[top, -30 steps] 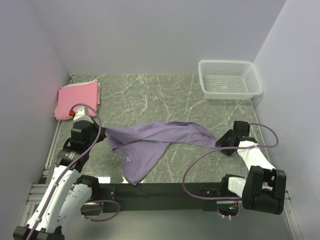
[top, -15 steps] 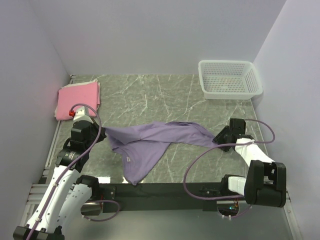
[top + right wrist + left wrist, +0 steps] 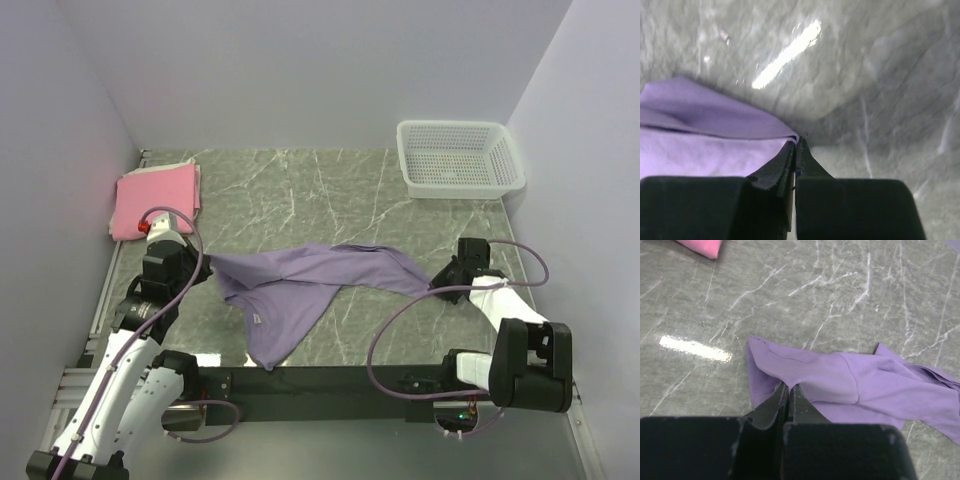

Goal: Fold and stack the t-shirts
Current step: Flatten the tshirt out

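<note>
Purple t-shirt (image 3: pixel 320 272) lies rumpled, left hand (image 3: pixel 788 390) and right hand (image 3: pixel 796 145) each pinching an edge.

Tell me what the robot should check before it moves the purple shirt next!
1. Left gripper shut on the purple t-shirt, left end: ok.
2. Right gripper shut on its right end: ok, though it pinches only the very edge.
3. Shirt lying flat: not ok; it is bunched and twisted between the grippers.
4. Pink t-shirt folded, apart from the purple one: ok.
5. Basket away from the cloth: ok.
6. Bare table beyond the shirt for spreading: ok.
</note>
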You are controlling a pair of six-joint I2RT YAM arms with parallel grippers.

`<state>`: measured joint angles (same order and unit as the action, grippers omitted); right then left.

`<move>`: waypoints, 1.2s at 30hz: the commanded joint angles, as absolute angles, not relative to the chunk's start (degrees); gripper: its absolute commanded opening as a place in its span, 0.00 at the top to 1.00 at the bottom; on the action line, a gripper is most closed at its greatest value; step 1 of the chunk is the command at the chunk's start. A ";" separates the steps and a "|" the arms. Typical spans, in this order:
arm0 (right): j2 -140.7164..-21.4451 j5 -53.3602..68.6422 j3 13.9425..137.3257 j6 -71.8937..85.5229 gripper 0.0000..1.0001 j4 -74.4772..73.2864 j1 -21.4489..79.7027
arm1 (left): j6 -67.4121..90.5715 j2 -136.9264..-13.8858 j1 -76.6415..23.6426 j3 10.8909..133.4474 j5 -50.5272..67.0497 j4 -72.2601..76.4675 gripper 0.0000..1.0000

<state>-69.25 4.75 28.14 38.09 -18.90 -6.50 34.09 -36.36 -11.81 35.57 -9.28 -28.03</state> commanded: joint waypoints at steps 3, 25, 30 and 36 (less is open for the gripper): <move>-63.38 8.35 37.33 40.08 1.00 -24.16 -5.62 | 33.32 -42.26 -11.43 46.62 -13.78 -26.63 0.99; -58.73 23.56 103.02 33.41 1.00 -30.15 -10.37 | 23.38 -55.65 -8.26 115.76 -12.13 -26.02 0.99; -50.02 19.00 101.78 28.75 1.00 -30.85 -10.37 | 21.80 -45.89 -8.26 114.08 -12.83 -26.89 0.99; -46.85 8.01 106.52 21.45 1.00 -36.03 -8.79 | 19.87 -46.31 -8.35 122.33 -11.69 -33.56 0.99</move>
<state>-46.37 16.08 104.84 27.18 -34.04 -9.47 22.50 -43.75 -8.56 120.07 -12.64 -31.03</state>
